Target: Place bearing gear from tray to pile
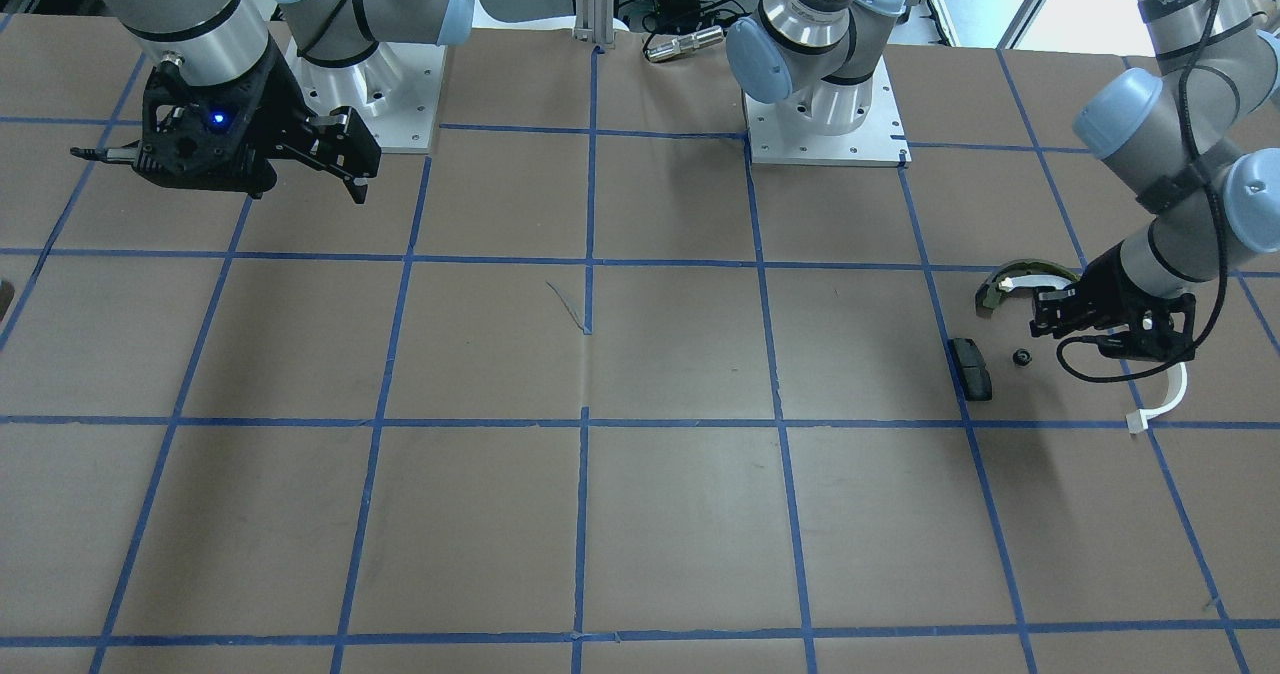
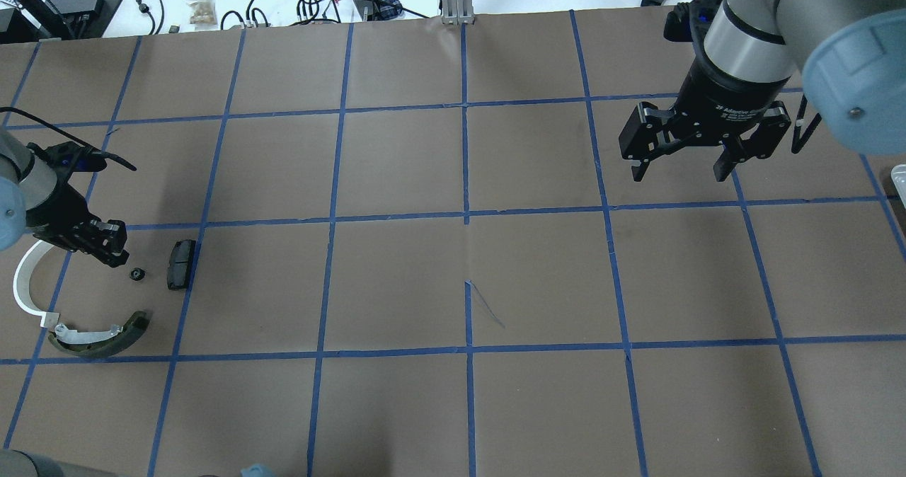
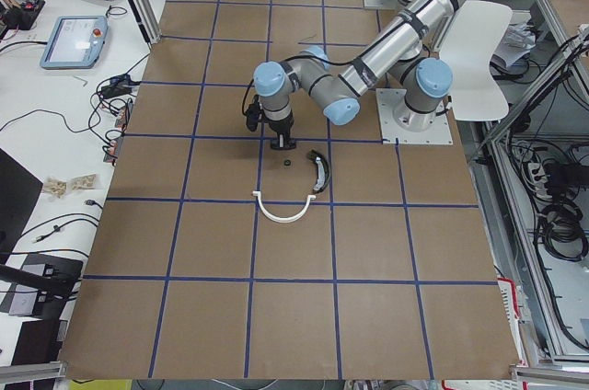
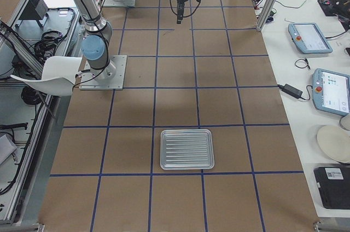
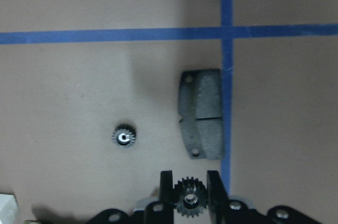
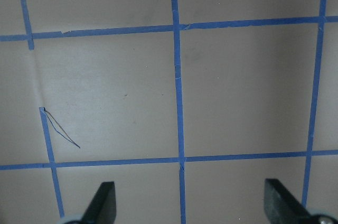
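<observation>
The left gripper (image 5: pixel 190 189) pinches a small dark gear (image 5: pixel 190 202) with tiny teeth. A second gear (image 5: pixel 124 138) lies near the pad (image 5: pixel 203 121). The right gripper's (image 2: pixel 678 171) fingers are spread.

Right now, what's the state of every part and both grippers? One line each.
left gripper: shut on a gear, low over the pile
held gear: clamped between the left fingers
loose gear: lying flat on the table, beside the pad
black pad: lying flat, one edge along the blue tape
white strip: lying flat
curved shoe: lying next to the strip's end
right gripper: open, holding nothing
tray: lying flat
</observation>
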